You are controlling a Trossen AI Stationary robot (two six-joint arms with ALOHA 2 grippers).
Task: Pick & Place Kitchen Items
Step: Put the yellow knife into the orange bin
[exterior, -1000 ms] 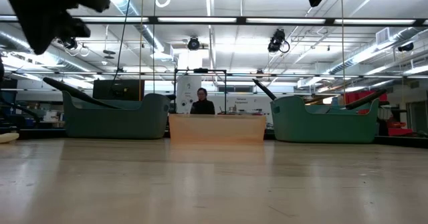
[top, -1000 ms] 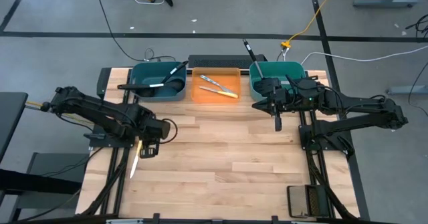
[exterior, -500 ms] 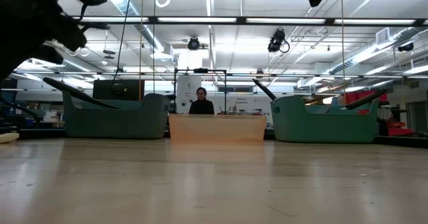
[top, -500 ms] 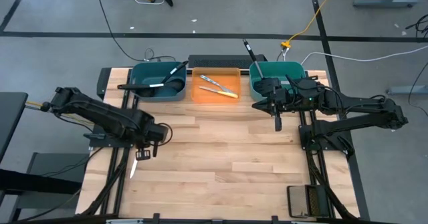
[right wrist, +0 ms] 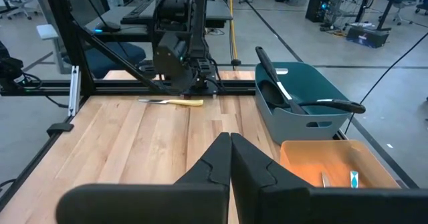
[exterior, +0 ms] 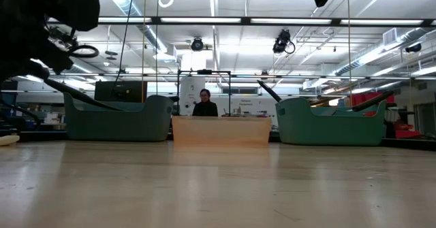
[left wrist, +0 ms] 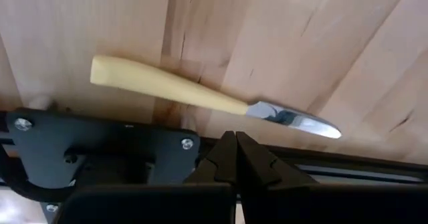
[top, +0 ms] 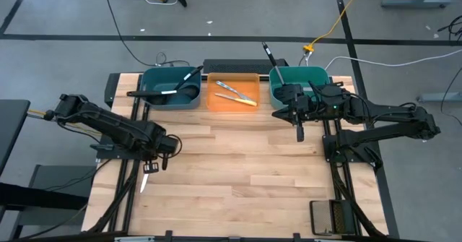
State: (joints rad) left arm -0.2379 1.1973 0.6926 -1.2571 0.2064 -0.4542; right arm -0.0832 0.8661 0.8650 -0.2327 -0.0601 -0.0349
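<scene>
**Left gripper closed above a yellow-handled knife near the table's left edge**

The orange bin (top: 233, 94) sits at the far middle of the table (top: 238, 170) and serves as the landmark here. A teal bin (top: 171, 88) stands just to its left, holding black ladles and spatulas (top: 162, 92) whose handles stick out over the rim. A second teal bin (top: 299, 81) stands just to the orange bin's right, with a black utensil handle (top: 269, 55) rising over its far-left corner. Inside the orange bin lie two utensils (top: 236, 93), side by side at a slant.

Well to the near left of the orange bin, a yellow-handled knife (left wrist: 200, 100) lies flat on the wood close to the table's left edge. The left gripper (top: 154, 157) hangs over it with its fingers pressed together and holding nothing; the knife lies free on the boards.

The right gripper (top: 299, 132) waits just to the near right of the orange bin, its fingers likewise pressed together and empty.

A person (exterior: 205, 103) stands in the room beyond the orange bin.
</scene>
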